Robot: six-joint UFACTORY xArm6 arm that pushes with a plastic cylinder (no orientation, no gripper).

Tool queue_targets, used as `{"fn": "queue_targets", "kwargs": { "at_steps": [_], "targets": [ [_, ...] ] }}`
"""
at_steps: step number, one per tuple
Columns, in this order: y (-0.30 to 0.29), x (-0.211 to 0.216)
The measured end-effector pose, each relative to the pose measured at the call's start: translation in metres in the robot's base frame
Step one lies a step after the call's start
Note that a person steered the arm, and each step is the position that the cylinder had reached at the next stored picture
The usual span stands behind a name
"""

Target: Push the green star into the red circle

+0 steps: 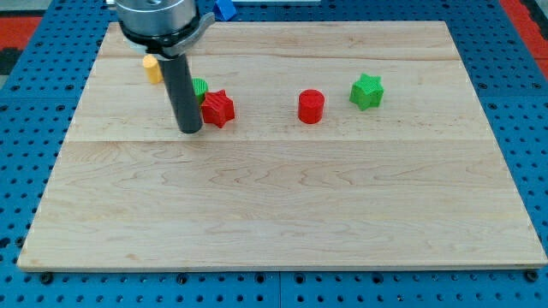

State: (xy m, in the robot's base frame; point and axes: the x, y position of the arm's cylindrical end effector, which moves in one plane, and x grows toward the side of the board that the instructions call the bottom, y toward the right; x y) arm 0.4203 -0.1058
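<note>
The green star point(366, 91) lies on the wooden board point(282, 205) at the view's upper right. The red circle point(311, 106) stands a short way to its left, apart from it. My tip point(190, 131) rests on the board at the view's left, far left of both. It is just left of a red star point(218, 109), and the rod hides part of a green block point(199, 87) behind it.
A yellow block point(152, 68) sits near the board's upper left, left of the rod. A blue block point(224, 9) lies at the top edge, partly off the board. Blue pegboard surrounds the board.
</note>
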Motion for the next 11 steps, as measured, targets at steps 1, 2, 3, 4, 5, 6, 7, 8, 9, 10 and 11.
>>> {"fn": "queue_targets", "kwargs": {
  "at_steps": [1,2,3,4,5,6,7,8,9,10,11],
  "targets": [
    [0.086,0.007],
    [0.18,0.014],
    [0.239,0.022],
    [0.288,0.01],
    [0.287,0.007],
    [0.302,0.007],
    [0.314,0.007],
    [0.328,0.007],
    [0.353,0.007],
    [0.378,0.004],
    [0.307,-0.062]
  ]
}}
